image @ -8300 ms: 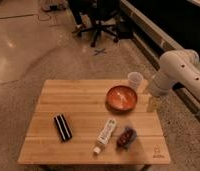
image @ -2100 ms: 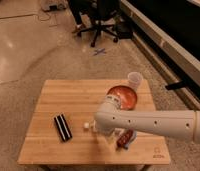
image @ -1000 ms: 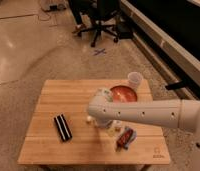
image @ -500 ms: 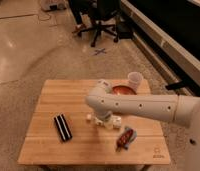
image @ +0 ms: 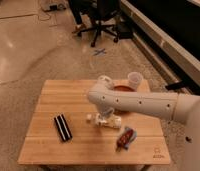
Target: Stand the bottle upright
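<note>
A light wooden counter (image: pixel 48 145) of slatted boards stands on a pale, speckled, polished floor (image: pixel 23 50), with a small printed mark near its front right corner. The floor catches soft patches of glare at the left, and faint curved seams cross it. Beyond the counter a blue tape cross (image: pixel 99 51) is stuck to the floor. Farther back is a black office chair (image: pixel 100 22) on a star base with castors. Some cables (image: pixel 53 6) lie near the top edge. Along the right, a long dark wall unit with a pale ledge (image: pixel 163 37) runs diagonally away.
</note>
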Controlling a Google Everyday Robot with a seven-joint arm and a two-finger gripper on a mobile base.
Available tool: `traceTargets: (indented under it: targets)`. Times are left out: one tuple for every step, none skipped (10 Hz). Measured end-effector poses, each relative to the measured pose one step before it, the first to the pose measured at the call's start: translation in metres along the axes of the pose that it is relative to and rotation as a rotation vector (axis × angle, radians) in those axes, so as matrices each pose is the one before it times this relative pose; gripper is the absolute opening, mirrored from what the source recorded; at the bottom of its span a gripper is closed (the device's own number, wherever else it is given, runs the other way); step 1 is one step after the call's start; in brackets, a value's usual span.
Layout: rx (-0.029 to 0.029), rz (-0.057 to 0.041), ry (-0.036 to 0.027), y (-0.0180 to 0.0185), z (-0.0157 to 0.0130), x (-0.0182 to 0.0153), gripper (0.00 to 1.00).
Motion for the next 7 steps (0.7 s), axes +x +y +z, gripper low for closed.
traceTargets:
  targets:
    - [-0.00242,0.01514,0.01074,-0.00523,0.00376,0.00090,0.65]
    - [-0.00241,0.00813,0.00610,-0.00356,0.00271,-0.00040,0.65]
    - [-0.00411,0.00761,0.00657,-0.00364,0.00316,-0.00120,0.65]
    - [-0.00742,0.00659,0.00858,-0.00275,0.00402,-0.00199,0.65]
    - [-0.00661,0.00266,0.00755,-0.00168,0.00301,-0.00211,0.65]
    - [-0.00729,0.00114,0.00957,-0.00148,0.00304,-0.00196,0.65]
    - [-0.00849,0.00191,0.01037,-0.00188,0.00343,-0.00245,0.65]
